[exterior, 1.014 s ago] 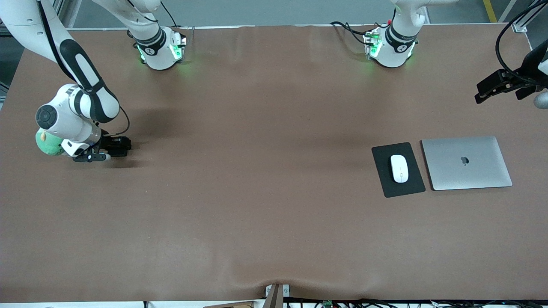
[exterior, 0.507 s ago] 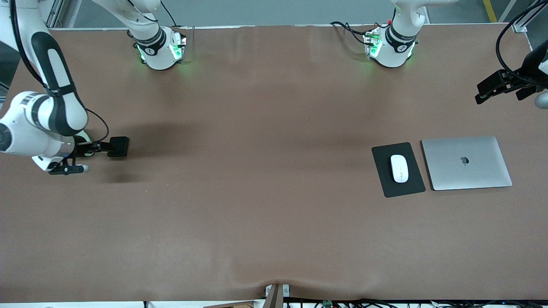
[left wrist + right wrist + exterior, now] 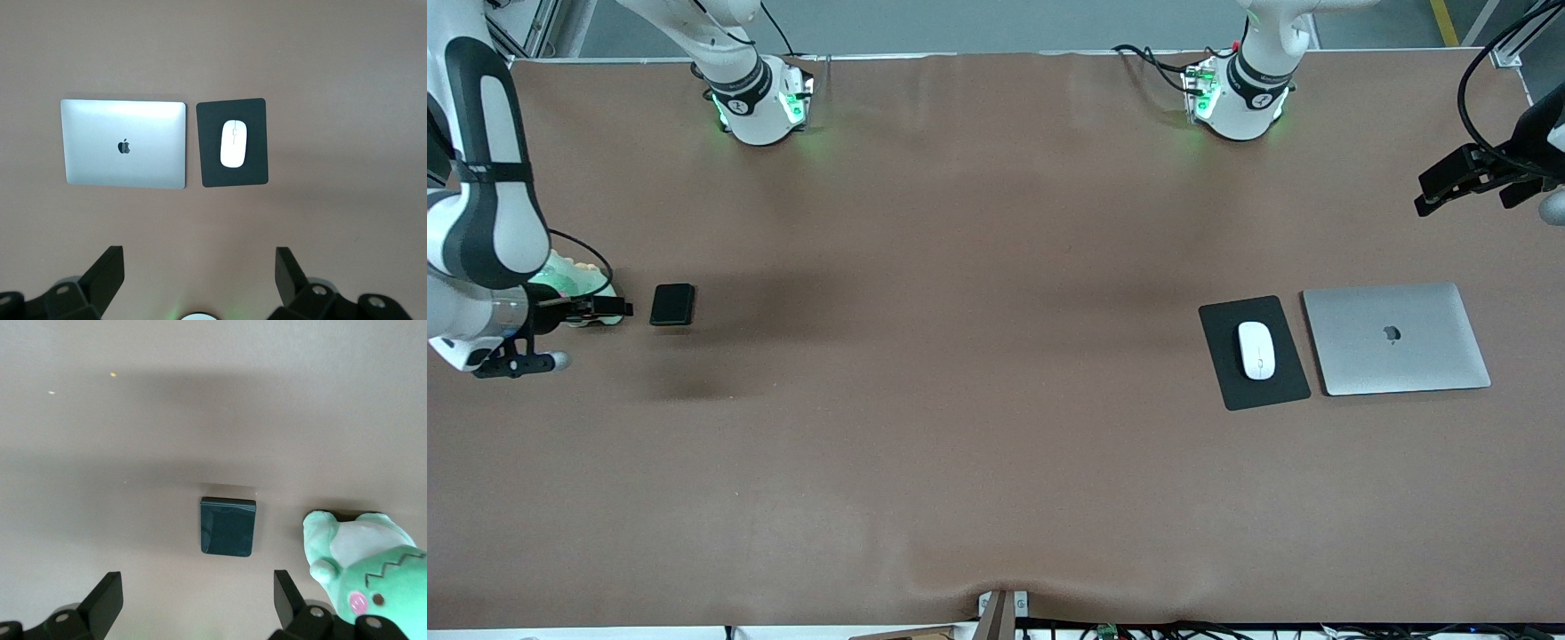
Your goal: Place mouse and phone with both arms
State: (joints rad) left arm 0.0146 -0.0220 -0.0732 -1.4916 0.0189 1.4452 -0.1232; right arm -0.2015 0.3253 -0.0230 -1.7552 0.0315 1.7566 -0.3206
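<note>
Phone (image 3: 671, 304): stiff, thin, slick; for gripping across short edges. Right tool (image 3: 193, 603), left tool (image 3: 200, 277): spread apart, empty.

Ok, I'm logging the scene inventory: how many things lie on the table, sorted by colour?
Black: 2, the phone and the mouse mat
White: 1, the mouse
Silver: 1, the laptop
Green: 1, the plush toy
Total: 5

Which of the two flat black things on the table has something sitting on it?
The larger black mat beside the silver laptop; the white mouse rests on it. The small black phone lies bare.
</note>
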